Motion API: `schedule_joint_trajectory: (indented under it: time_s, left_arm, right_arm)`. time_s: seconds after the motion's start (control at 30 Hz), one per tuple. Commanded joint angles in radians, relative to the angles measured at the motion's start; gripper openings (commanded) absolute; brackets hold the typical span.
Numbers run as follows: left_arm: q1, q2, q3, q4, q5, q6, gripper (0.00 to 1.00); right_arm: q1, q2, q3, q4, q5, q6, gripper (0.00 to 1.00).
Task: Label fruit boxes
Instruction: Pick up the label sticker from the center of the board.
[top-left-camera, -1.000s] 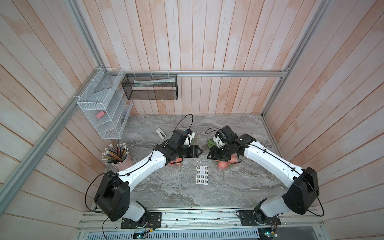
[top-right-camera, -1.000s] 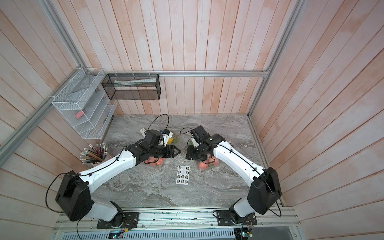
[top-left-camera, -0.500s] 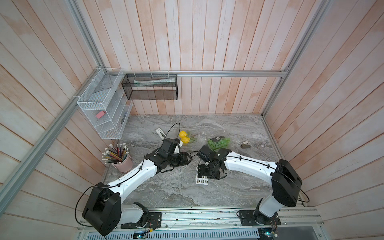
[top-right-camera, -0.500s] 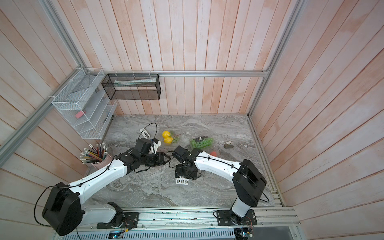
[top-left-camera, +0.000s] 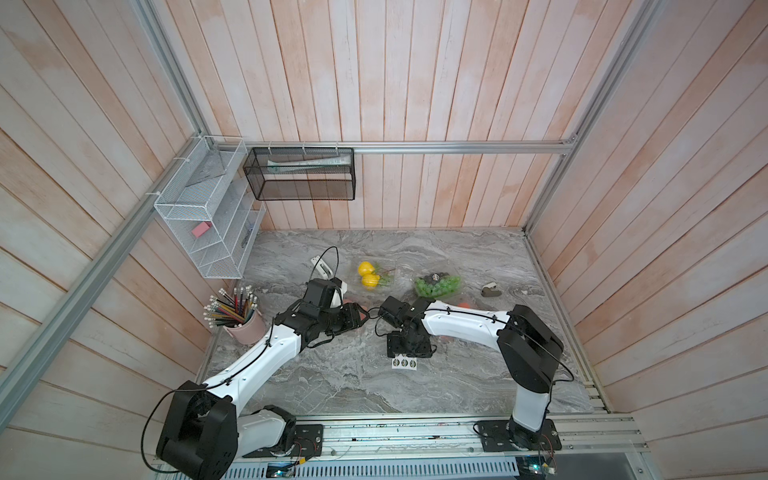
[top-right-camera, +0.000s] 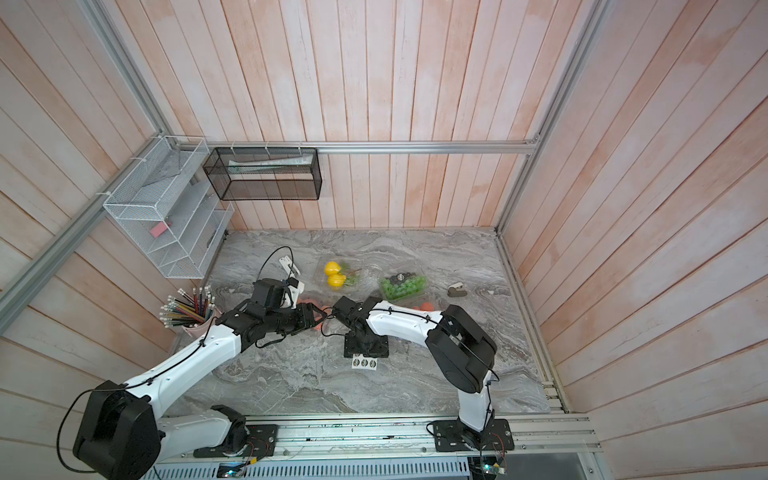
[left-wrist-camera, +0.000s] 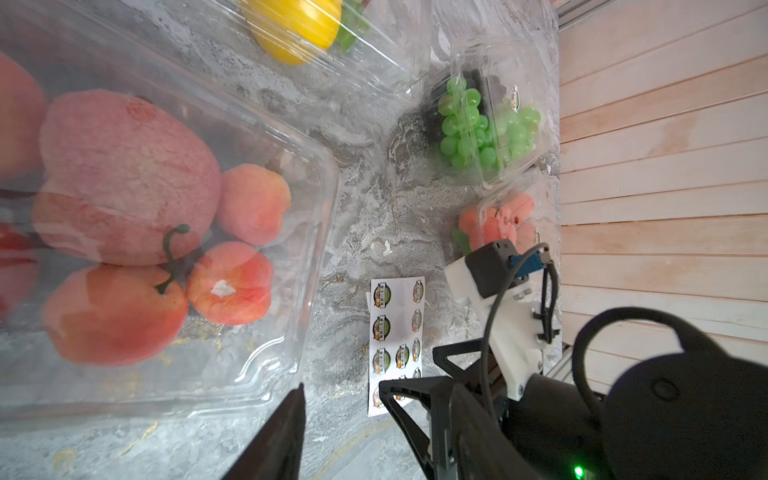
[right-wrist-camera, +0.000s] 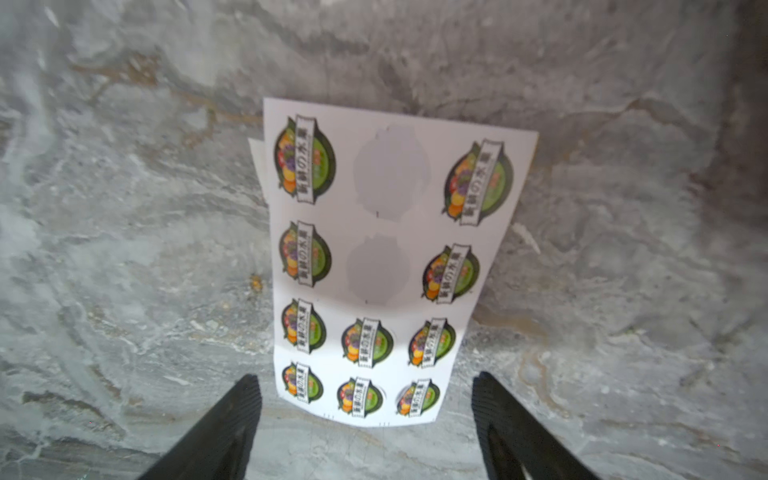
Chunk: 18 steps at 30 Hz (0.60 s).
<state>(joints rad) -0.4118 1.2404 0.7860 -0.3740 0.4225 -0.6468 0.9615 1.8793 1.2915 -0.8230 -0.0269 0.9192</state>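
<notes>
- Hovering my right claw (right-wrist-camera: 365, 376), released, over the sticker sheet (right-wrist-camera: 386, 257) to fetch a label; next, I judge, calls for pinching one sticker's edge.
- My left claw (top-left-camera: 352, 321) is at the apple box (left-wrist-camera: 166, 208) beside the sheet; its grip I cannot tell.

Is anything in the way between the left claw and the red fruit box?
Nothing visible is. The left gripper sits right beside the red fruit box; its fingertip is at the box's corner, touching or not I cannot tell.
</notes>
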Motion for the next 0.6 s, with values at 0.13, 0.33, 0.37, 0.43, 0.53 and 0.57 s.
schedule_joint_trajectory:
  time_s: [0.13,0.33,0.37,0.43,0.53,0.57]
  left_arm:
    - [0.009,0.001,-0.015,0.020,0.030,0.028,0.57]
    - [0.012,0.005,-0.017,0.019,0.029,0.033,0.58]
    - [0.013,0.004,-0.019,0.020,0.027,0.032,0.58]
    - [0.013,0.004,-0.022,0.020,0.027,0.032,0.58]
    - [0.014,-0.001,-0.026,0.018,0.027,0.034,0.58]
    - [0.014,-0.002,-0.028,0.018,0.026,0.033,0.57]
  right_arm:
    - [0.006,0.057,0.033,-0.037,0.056,-0.013,0.82]
    - [0.016,0.086,0.042,-0.020,0.057,-0.020,0.83]
    - [0.018,0.090,0.042,-0.016,0.060,-0.020,0.82]
    - [0.023,0.095,0.042,-0.016,0.080,-0.014,0.81]
    - [0.029,0.105,0.028,-0.008,0.093,-0.011,0.80]
    - [0.029,0.108,0.019,0.004,0.088,-0.010,0.79]
